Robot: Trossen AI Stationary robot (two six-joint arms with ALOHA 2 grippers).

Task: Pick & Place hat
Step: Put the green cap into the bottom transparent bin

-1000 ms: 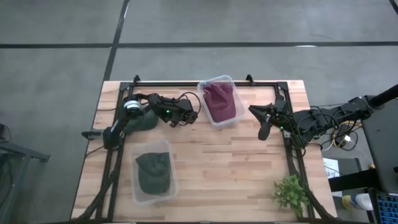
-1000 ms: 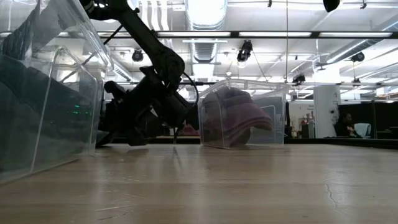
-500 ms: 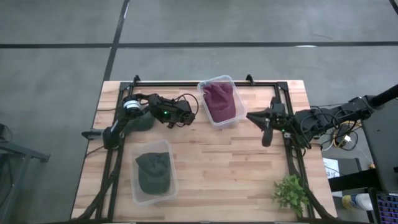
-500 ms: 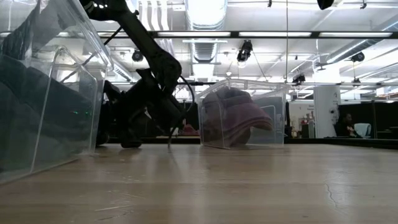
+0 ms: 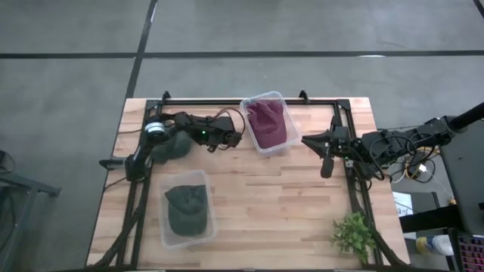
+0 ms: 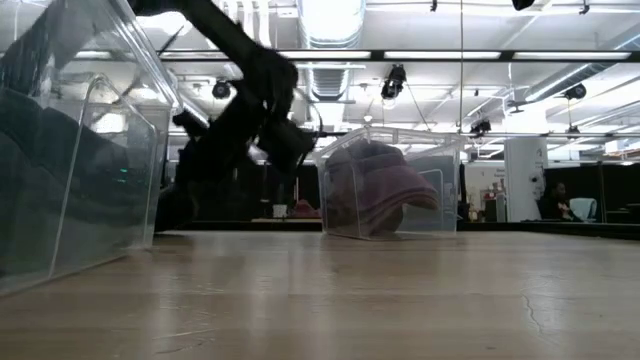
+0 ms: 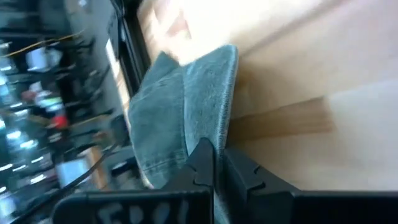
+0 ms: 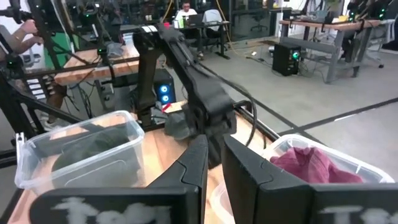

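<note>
The hat (image 7: 180,118), grey-green, is being pinched at its edge by my left gripper (image 7: 214,163). My right gripper (image 5: 324,155) is hovering clenched and empty beside the bin (image 5: 281,98) holding a maroon hat.

L dark two-finger gripper (image 7: 214,163) pinched closed, arm stretched across table's far side; R dark two-finger gripper (image 8: 213,163) closed, hovering at right.

The left tool (image 7: 214,163) has closed on the brim of the grey-green fabric hat (image 7: 180,106) (wide open a second ago)
</note>
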